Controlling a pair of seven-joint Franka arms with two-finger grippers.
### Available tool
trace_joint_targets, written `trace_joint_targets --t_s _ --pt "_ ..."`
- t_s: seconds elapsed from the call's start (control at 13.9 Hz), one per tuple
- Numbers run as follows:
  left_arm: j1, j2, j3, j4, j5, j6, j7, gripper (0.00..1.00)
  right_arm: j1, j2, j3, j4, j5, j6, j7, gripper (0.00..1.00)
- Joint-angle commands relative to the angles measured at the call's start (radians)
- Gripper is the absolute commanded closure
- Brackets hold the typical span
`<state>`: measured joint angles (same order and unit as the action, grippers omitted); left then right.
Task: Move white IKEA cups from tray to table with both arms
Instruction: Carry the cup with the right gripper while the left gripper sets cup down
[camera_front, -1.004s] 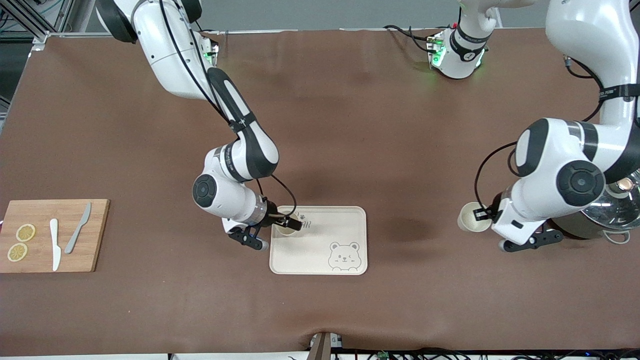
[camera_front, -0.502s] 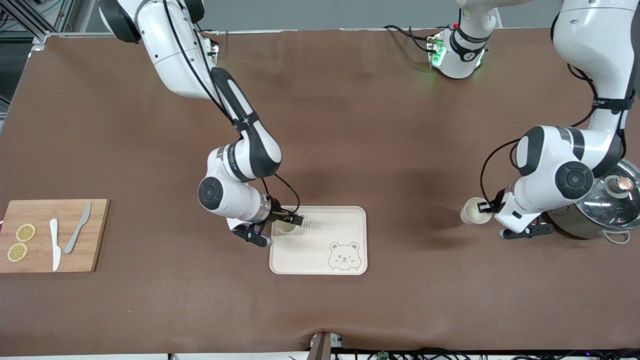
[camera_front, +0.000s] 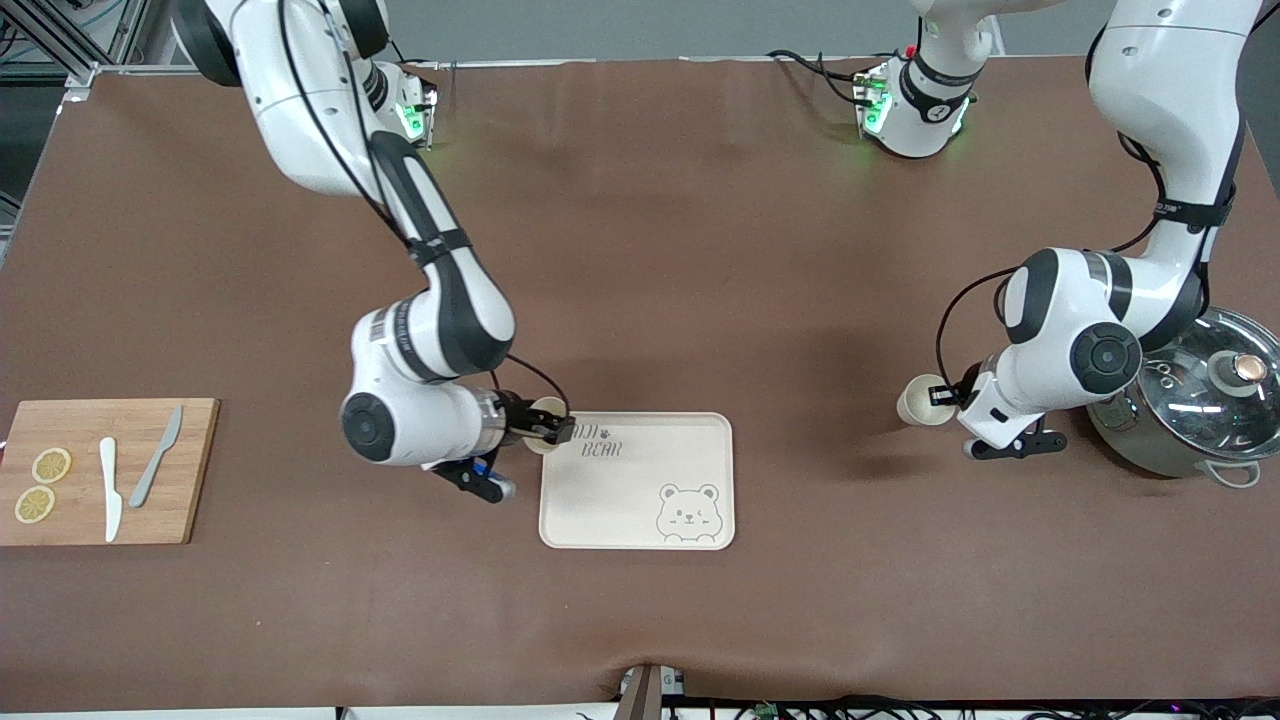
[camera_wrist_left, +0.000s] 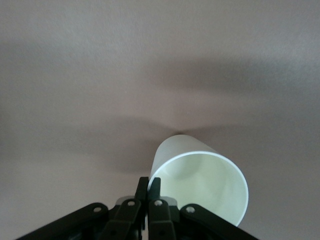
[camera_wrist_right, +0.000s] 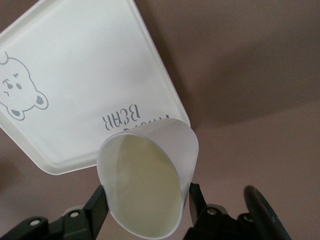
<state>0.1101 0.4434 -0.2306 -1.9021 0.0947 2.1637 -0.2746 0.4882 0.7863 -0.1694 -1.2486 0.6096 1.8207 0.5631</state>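
My right gripper (camera_front: 553, 428) is shut on a white cup (camera_front: 546, 411), tilted in the air over the corner of the bear tray (camera_front: 640, 500) nearest the right arm's base. In the right wrist view the fingers (camera_wrist_right: 196, 199) clasp the cup's (camera_wrist_right: 150, 180) wall from both sides, with the tray (camera_wrist_right: 75, 75) below. My left gripper (camera_front: 942, 397) is shut on the second white cup (camera_front: 920, 401), held above bare table between the tray and the pot. In the left wrist view the gripper (camera_wrist_left: 148, 186) pinches the rim of the cup (camera_wrist_left: 200, 182).
A grey-green pot with a glass lid (camera_front: 1195, 400) stands at the left arm's end of the table, close to the left arm's wrist. A wooden cutting board (camera_front: 190, 500) with lemon slices and two knives lies at the right arm's end.
The right gripper has carried its cup from over the tray's inside to its corner, toward the right arm's end. The left gripper has moved its cup away from the pot toward the tray.
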Motion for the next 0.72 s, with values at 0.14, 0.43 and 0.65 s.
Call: trace_joint_targets --t_s 0.14,0.43,0.65 --pt "0.03 -0.002 -0.009 -0.02 -0.021 0.011 0.006 1.0 -0.098 -0.1 0.008 -0.082 -0.192 -0.081 -0.158 1.0" --pt "0.034 -0.002 -0.009 -0.008 -0.02 0.015 0.012 1.0 -0.183 -0.234 0.008 -0.283 -0.341 -0.078 -0.368 1.0" --pt "0.028 0.021 -0.009 0.026 -0.021 0.018 0.015 1.0 -0.262 -0.33 0.008 -0.443 -0.415 -0.072 -0.504 1.0"
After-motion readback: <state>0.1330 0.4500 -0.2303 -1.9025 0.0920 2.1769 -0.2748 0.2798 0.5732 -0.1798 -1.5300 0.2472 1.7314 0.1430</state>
